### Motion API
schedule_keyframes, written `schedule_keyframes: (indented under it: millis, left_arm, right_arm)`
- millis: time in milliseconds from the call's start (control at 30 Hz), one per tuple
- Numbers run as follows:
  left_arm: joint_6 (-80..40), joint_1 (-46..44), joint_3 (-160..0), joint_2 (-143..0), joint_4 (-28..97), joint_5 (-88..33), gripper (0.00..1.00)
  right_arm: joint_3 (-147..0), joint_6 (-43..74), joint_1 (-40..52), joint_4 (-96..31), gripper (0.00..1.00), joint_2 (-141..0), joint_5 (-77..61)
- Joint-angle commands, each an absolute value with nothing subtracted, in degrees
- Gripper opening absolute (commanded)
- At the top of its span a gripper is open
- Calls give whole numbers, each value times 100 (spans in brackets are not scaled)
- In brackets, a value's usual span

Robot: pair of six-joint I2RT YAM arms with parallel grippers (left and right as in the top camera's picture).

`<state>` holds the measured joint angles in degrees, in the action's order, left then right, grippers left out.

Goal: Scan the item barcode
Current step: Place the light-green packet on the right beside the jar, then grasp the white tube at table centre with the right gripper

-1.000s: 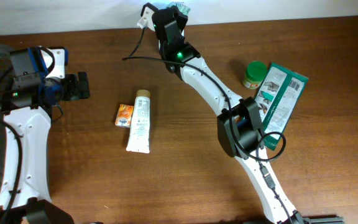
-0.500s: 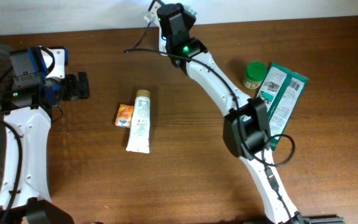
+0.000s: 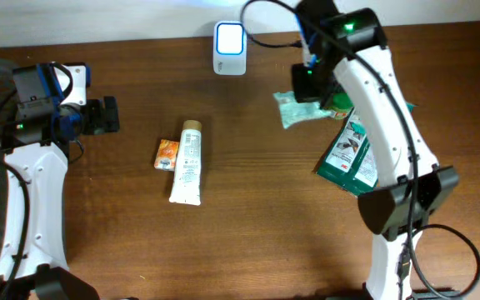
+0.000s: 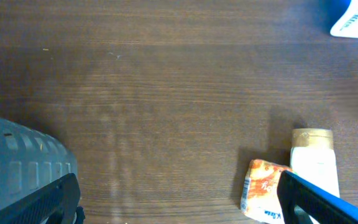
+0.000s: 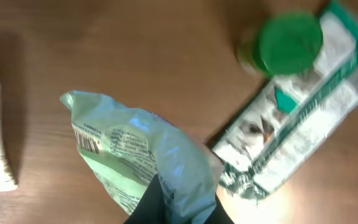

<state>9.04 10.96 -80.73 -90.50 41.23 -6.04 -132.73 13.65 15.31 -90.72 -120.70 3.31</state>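
Right gripper (image 3: pixel 307 82): jaws pinched shut on a pale green packet (image 5: pixel 135 152). It looks lifted off the table (image 3: pixel 248 217), near the far edge and just right of the white scanner (image 3: pixel 230 37). A barcode (image 5: pixel 89 144) shows on the packet's crumpled face in my wrist view. Left gripper (image 3: pixel 111 115): spread wide, holding nothing, by the left edge. I judge the step as putting the packet aside after scanning. Next I'd need to open the right gripper and let the packet go.

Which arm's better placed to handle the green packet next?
Right. The right gripper is shut on the packet near the scanner; the left gripper is open, empty, far across the table.
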Motion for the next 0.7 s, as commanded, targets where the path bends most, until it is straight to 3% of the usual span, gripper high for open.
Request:
schedule_keyframes:
  millis: [0,100,200,233,267,333,467,567,633,667]
  left_arm:
    - [980,1116,-8066,-9032,4128,-666,99]
    - [980,1116,-8066,-9032,4128,-666,99]
    - [980,1116,-8066,-9032,4130,-666,99]
    - [980,1116,-8066,-9032,4128,-666,99]
    - [980,1116,-8066,-9032,4128,-666,99]
    - [980,1116,-8066,-9032,4128,-666,99]
    - [980,1116,-8066,-9032,4128,-666,99]
    - [980,1116,-8066,-9032,4130,-666,99]
    - [980,1116,-8066,-9032,4128,-666,99]
    - [980,1116,-8066,-9032,4128,-666,99]
  right_arm:
    - [-12136,1914,1175,-8678,4,-11948,384]
    - [-10914,2714,687,-7642,4,-11948,1601]
    - [-10798,2711,397,-7170,5,-11950,1614]
    - [-10798,2707,331,-7118,41,-11950,1614]
    - [-10798,2703,325,-7131,52,-11950,1614]
    - [-10816,2576,325,-7247,59,-11950,1505]
    - [-11399,2064,471,-7787,60,-11896,515]
    - [-11745,1625,1186,-7771,62,-11885,-458]
    - [-11642,1791,1813,-7314,98,-11972,-884]
    - [-11513,1931,2010,-7057,98,-12007,-888]
